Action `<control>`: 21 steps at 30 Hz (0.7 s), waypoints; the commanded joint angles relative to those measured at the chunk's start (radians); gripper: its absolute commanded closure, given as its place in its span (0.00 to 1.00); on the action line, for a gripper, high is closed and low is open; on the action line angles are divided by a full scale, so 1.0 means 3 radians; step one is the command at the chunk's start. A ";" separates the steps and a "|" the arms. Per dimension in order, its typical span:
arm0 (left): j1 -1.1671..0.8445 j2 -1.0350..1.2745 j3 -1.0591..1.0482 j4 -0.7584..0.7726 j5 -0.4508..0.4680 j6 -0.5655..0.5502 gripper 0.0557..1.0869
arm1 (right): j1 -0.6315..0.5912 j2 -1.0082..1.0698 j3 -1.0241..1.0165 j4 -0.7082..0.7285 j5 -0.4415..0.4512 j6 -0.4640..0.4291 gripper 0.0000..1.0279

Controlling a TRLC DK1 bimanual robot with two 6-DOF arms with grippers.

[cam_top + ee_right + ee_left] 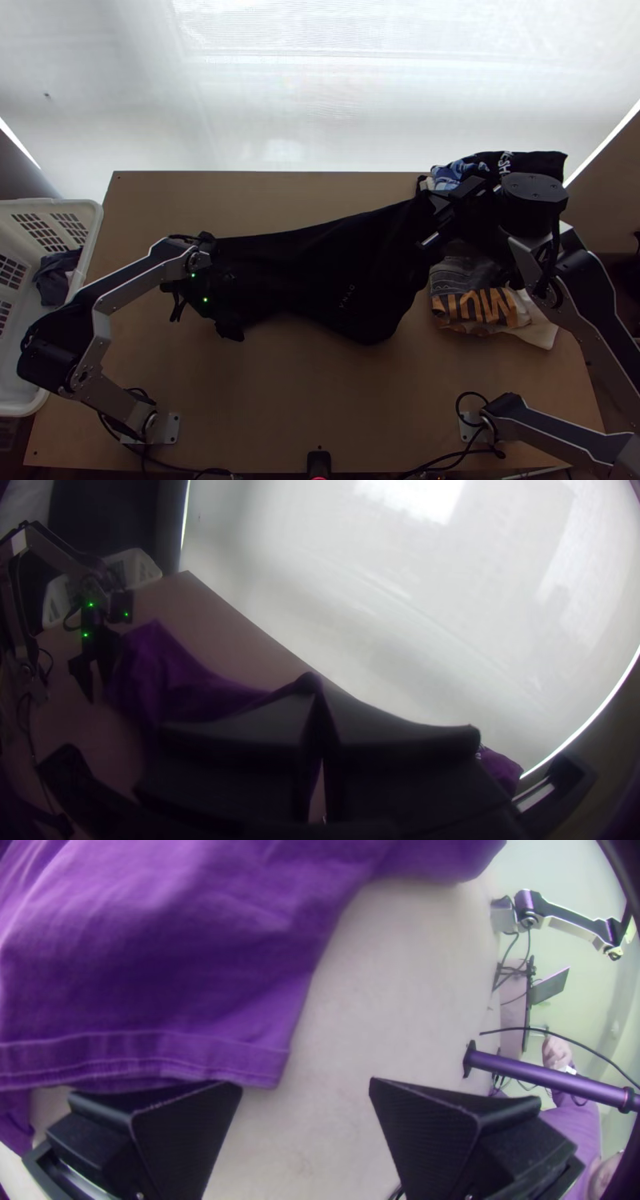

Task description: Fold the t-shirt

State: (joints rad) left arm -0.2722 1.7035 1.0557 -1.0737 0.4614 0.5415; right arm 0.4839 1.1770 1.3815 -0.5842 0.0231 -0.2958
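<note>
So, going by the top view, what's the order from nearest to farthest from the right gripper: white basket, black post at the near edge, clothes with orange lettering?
From the right gripper:
1. Clothes with orange lettering, on the table's right.
2. Black post, middle of the near edge.
3. White basket, far left.

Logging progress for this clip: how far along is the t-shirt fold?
Early, it seems. Done: the t-shirt lies stretched across the table, though no neat fold can be made out. In hand: the right gripper pinches it near one end; the left gripper is open beside a hem. Remaining: probably all the folding.
</note>
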 commanded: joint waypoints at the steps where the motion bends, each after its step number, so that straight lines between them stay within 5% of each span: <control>1: 0.0053 -0.0003 0.0029 0.0250 -0.0142 -0.0097 0.09 | -0.0002 0.0004 -0.0034 0.0035 0.0000 -0.0006 0.97; 9: 0.0084 -0.0028 0.0050 0.0332 -0.0142 -0.0143 0.12 | -0.0002 -0.0012 -0.0095 0.0076 0.0000 -0.0001 0.97; 14: 0.0125 -0.0059 0.0045 0.0378 -0.0091 -0.0164 0.46 | 0.0008 -0.0012 -0.0126 0.0112 0.0000 -0.0001 0.97; 17: 0.0156 -0.0115 -0.0001 0.0531 -0.0024 -0.0230 0.97 | 0.0023 -0.0017 -0.0136 0.0112 0.0000 0.0009 0.97; 21: 0.0125 -0.0427 -0.0185 0.0746 -0.0045 -0.0148 0.97 | 0.0028 -0.0022 -0.0126 0.0112 0.0000 0.0015 0.97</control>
State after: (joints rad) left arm -0.2352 1.6630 1.0504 -0.9226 0.4366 0.4858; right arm 0.4881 1.1725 1.3460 -0.5541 0.0223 -0.2958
